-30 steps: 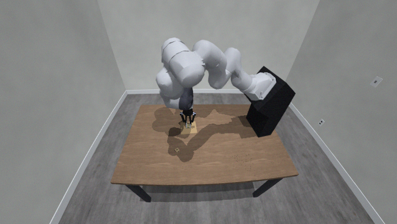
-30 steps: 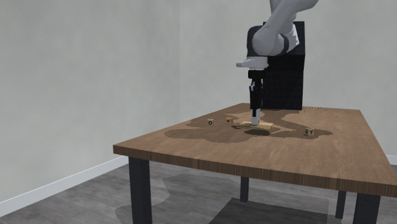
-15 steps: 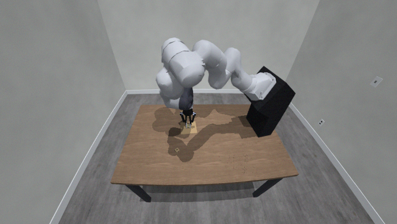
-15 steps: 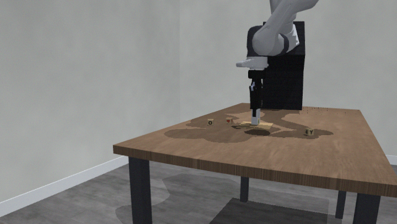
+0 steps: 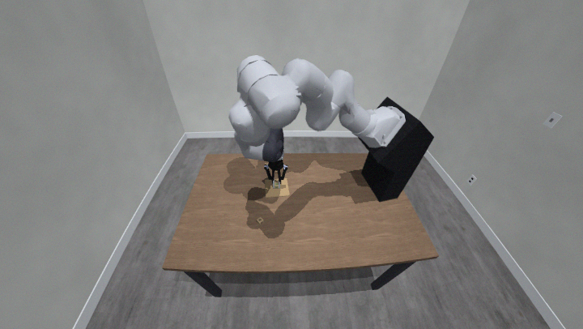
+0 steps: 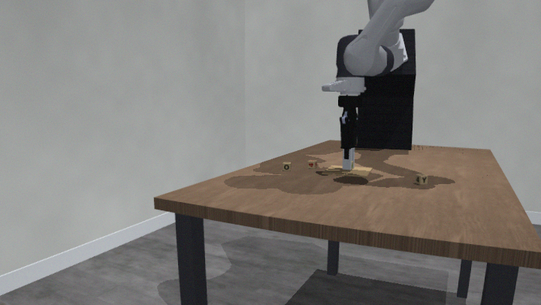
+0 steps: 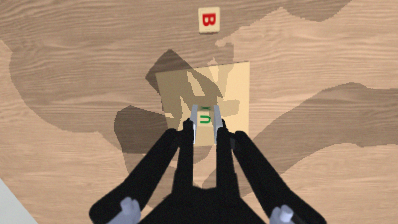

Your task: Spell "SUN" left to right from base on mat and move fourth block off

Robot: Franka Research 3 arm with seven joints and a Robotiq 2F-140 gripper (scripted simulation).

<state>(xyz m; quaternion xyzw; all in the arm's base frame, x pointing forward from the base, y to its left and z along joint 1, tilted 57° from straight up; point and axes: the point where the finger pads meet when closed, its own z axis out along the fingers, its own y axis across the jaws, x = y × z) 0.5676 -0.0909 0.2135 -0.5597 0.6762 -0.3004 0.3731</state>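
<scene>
Block U point(image 5: 276, 185) point(image 6: 352, 164) point(image 7: 205, 119) sits pinched between the jaws at the mat point(image 5: 284, 192) point(image 6: 364, 171) point(image 7: 239, 85), presumably to anchor SUN's middle.

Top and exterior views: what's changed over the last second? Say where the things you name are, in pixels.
Nothing visibly changed. The gripper point(image 5: 276, 185) point(image 6: 348, 167) point(image 7: 205, 112) stayed over the mat point(image 5: 284, 192) point(image 6: 365, 170) point(image 7: 237, 80); no visible grab or release. The O block point(image 6: 286, 166), red-marked block point(image 6: 312, 164) point(image 7: 209, 20) and Y block point(image 5: 260, 220) point(image 6: 421, 179) stayed put.
</scene>
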